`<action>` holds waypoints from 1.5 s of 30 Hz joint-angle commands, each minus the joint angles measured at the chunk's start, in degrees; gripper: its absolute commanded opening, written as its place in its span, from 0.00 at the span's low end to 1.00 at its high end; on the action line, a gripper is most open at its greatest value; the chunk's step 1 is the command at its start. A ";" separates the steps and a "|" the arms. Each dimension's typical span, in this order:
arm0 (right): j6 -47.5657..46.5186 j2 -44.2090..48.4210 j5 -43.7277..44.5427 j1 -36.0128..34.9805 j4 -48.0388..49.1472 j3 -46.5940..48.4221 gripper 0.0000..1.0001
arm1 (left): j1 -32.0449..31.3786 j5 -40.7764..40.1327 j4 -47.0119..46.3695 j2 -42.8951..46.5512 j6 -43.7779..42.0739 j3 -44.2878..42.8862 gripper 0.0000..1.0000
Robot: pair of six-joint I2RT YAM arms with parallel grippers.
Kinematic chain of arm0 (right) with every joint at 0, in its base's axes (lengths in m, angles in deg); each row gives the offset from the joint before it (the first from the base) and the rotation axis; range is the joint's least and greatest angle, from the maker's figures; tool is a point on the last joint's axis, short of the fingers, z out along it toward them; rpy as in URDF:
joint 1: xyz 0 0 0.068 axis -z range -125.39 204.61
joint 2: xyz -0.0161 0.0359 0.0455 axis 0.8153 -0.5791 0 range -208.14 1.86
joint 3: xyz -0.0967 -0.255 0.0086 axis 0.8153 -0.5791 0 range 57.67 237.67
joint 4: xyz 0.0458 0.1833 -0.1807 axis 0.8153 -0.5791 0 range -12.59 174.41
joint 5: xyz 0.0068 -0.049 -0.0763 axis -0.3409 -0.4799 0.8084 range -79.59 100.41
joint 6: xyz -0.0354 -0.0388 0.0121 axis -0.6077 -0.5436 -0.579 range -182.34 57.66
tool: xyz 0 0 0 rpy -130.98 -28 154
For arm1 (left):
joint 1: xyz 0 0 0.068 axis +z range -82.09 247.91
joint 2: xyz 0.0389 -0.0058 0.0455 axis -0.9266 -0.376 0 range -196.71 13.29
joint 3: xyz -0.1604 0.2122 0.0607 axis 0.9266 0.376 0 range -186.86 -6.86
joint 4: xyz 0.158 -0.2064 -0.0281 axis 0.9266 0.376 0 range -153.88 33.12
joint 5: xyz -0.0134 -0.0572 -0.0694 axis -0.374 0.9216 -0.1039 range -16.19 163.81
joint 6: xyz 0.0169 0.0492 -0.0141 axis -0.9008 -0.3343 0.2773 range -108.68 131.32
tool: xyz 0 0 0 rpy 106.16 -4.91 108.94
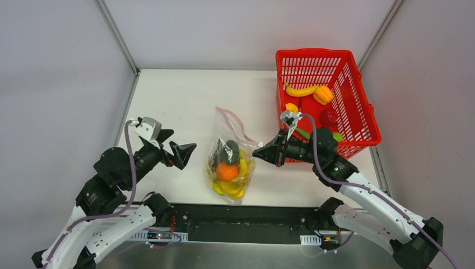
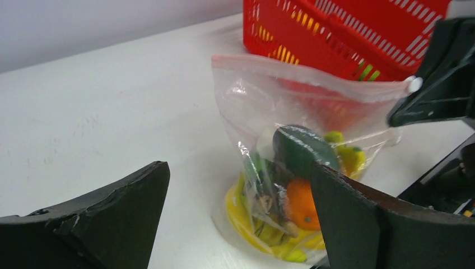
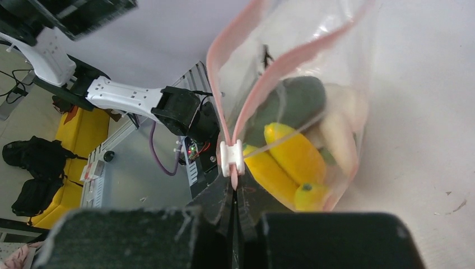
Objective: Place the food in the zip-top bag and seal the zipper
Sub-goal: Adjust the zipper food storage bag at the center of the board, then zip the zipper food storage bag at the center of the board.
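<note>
Holding several food (image 1: 227, 171) pieces, the zip-top bag (image 1: 232, 126) gapes unsealed: right jaws pinch its zipper (image 2: 308, 78) end, left jaws spread; basket (image 1: 313, 53) pieces remain outside.

Robot lab — enclosed white table (image 1: 185, 95)

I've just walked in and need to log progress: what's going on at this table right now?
The right end effector is shut on the zipper at one end of the zip-top bag, just below the white slider. The zipper's strips stand parted. The left end effector is open beside the bag, touching nothing. Several toy foods are inside; a banana and others lie in the red basket.
</note>
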 commanded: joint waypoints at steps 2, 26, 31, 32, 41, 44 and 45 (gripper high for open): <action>-2.45 -0.23 -2.90 0.15 1.89 1.36 0.00 | 0.49 9.88 -3.83 -6.63 -3.32 -10.26 0.99; -12.39 0.73 -6.06 0.20 -17.12 11.95 0.00 | -6.83 47.09 -2.09 -47.10 -11.81 -34.39 0.93; -12.67 0.22 -5.37 0.16 -17.52 12.91 0.00 | -8.39 48.77 -1.63 -50.51 -11.89 -35.31 0.83; -12.72 0.18 -5.35 0.22 -17.63 13.03 0.00 | -8.51 48.38 -1.99 -50.63 -11.82 -34.89 0.83; -12.50 1.03 -5.62 0.22 -17.12 12.91 0.00 | -8.65 50.93 -6.38 -52.82 -10.30 -32.80 0.66; -12.57 1.29 -4.94 0.23 -17.06 12.82 0.00 | -8.64 52.03 -6.67 -53.80 -10.06 -33.06 0.62; -12.51 1.38 -4.87 0.23 -16.99 12.89 0.00 | -8.65 52.31 -6.15 -54.33 -10.30 -33.38 0.61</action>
